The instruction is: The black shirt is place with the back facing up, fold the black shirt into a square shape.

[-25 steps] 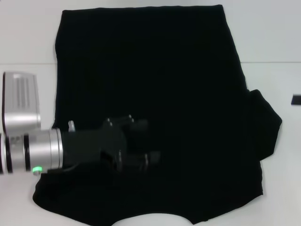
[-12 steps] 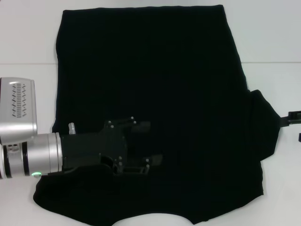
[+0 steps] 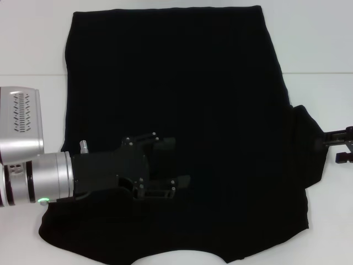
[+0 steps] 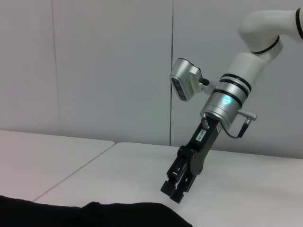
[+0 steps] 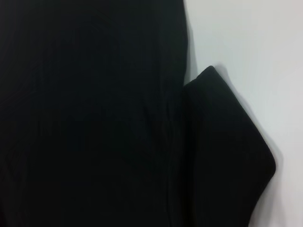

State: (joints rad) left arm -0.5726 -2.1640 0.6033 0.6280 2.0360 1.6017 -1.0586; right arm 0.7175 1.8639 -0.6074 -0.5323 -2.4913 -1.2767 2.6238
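black shirt spread flat on white table, filling most of the head view, plain side up, no lettering visible. left side already folded in toward the middle, giving a straight edge there; right sleeve sticking out sideways beyond the body edge. curved edge of the fabric at the near side, closest to the robot.

left gripper over the shirt, reaching in from the left with silver wrist trailing over the table. fingers spread apart, nothing between them, shirt fabric directly underneath and on all sides of the tips. cannot tell whether tips touch the cloth. folded left edge just behind the gripper body, sleeve well apart on the far side of the shirt from it.

right gripper at the right border of the head view, just beside the tip of the right sleeve, pointing toward it. in the left wrist view, same gripper angled down toward the table, tips just above the surface and close to the shirt edge; jaws parted in the head view, empty. cannot tell whether touching the sleeve.

right wrist view: shirt body filling most of the picture, sleeve lying flat beside it, rounded corner against bare table.
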